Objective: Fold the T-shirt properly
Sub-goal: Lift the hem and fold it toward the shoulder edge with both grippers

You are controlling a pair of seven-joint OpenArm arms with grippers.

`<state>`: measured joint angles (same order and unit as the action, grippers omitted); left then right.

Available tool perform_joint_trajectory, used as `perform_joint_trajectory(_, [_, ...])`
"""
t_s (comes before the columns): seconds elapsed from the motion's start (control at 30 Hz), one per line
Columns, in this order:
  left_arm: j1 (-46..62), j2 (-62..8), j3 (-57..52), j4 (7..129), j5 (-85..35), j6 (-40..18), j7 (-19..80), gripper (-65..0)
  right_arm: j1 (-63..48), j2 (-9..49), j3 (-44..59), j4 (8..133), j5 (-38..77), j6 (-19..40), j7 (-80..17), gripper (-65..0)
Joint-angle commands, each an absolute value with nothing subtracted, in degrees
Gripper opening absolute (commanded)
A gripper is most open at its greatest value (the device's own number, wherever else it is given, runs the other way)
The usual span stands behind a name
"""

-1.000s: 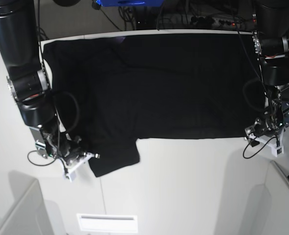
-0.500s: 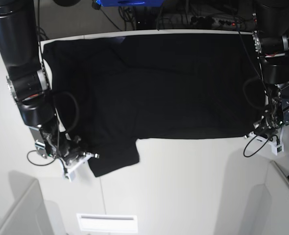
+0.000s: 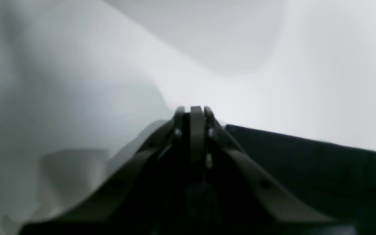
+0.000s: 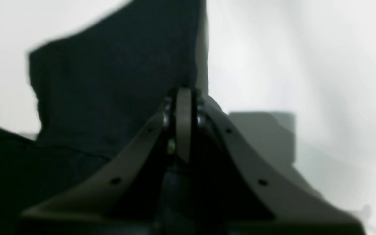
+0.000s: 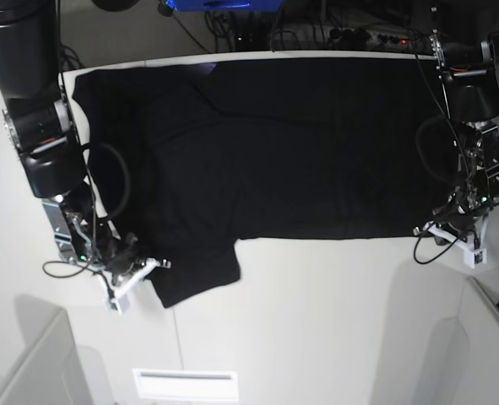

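The shirt (image 5: pixel 274 152) lies spread flat, plain black side up, across the far half of the table (image 5: pixel 333 321). One sleeve (image 5: pixel 194 274) juts toward the near edge on the base view's left. The right gripper (image 5: pixel 152 268) sits at that sleeve's outer edge, its jaws pressed together; whether cloth is pinched between them cannot be told. The left gripper (image 5: pixel 439 226) sits at the shirt's near corner on the other side, jaws likewise together with cloth just beside the tips, so a pinch is again unclear. Both are low at the near hem, likely so the edge can be lifted and carried over for a first fold.
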<state>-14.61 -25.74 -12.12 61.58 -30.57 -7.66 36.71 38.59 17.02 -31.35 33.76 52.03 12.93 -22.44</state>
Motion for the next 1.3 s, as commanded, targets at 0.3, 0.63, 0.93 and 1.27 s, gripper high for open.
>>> perform_joint_trajectory(0.3, [-8.04,-27.12,-17.19,74.15,-30.64,-7.16,38.81,-65.0,32.92,19.74,-21.85,44.79,52.09,13.32,-22.46,-65.0])
perform_joint_trajectory(0.63, [-2.33,-24.92,-19.30,84.79,-31.69,-7.16,42.42,-65.0,25.45,20.97,-11.91,57.19,52.00,13.32,-31.52,-65.0])
perform_joint_trajectory(0.93, [4.00,-25.45,-22.46,91.56,-43.65,-7.16,44.79,-65.0,18.15,21.05,-2.86,65.89,52.00,13.32,-38.37,-65.0])
perform_joint_trajectory(1.27, [10.42,-25.45,-22.55,98.95,-43.74,-7.16,44.79,-65.0,9.54,20.88,7.43,78.37,52.09,13.32,-46.55,-65.0])
